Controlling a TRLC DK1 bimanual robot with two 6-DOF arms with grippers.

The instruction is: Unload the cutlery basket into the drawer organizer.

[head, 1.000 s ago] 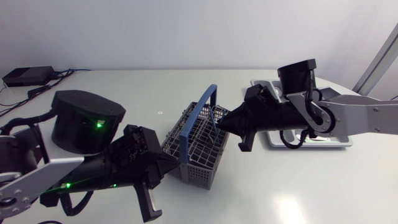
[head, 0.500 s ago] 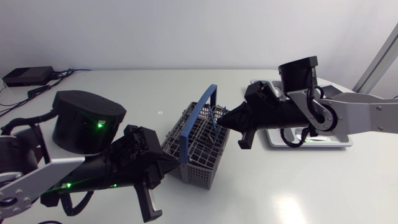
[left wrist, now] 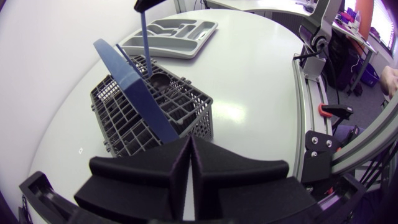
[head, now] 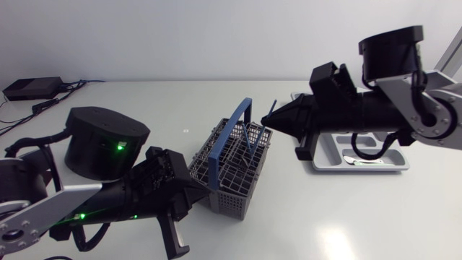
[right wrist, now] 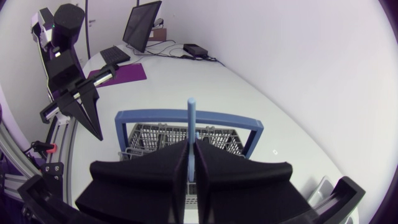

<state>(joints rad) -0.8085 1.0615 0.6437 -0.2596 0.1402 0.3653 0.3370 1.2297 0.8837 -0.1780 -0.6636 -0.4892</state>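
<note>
A grey wire cutlery basket [head: 232, 172] with a blue handle [head: 237, 119] stands mid-table. My right gripper [head: 276, 121] hangs above the basket's right rim, shut on a thin blue utensil [right wrist: 192, 118]. The utensil's handle pokes up past the fingers, and in the left wrist view its shaft [left wrist: 145, 43] reaches down into the basket [left wrist: 155, 106]. My left gripper [left wrist: 189, 142] is shut on nothing, low at the basket's near left wall. The grey drawer organizer [head: 321, 165] lies at the right behind the right arm, with a piece of cutlery in it.
A black box [head: 32, 87] with cables sits at the far left corner of the table. My left arm's bulky black joint [head: 107, 141] stands left of the basket. The table in front of the basket and the organizer is bare white surface.
My right gripper closed on the blue utensil, then rose and drew back to the right, pulling it partly up out of the basket. The left arm stayed put.
</note>
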